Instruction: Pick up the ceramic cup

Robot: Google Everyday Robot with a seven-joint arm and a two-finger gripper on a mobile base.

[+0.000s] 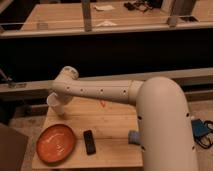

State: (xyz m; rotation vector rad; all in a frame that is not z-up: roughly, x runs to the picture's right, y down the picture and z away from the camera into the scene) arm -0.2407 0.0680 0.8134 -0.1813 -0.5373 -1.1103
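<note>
The ceramic cup [51,102] is a small pale-white cylinder at the far left corner of the wooden table [112,125]. My white arm reaches from the right across the table to the left. Its wrist bends down over the cup, and my gripper [58,104] is right at the cup, touching or overlapping its right side. The wrist hides the cup's top and hides whether there is a hold on it.
A wide shallow orange dish [56,144] lies at the table's front left. A black oblong object [90,142] lies beside it. A small blue thing [133,136] peeks out by my arm's base. A dark railing and counters stand behind the table.
</note>
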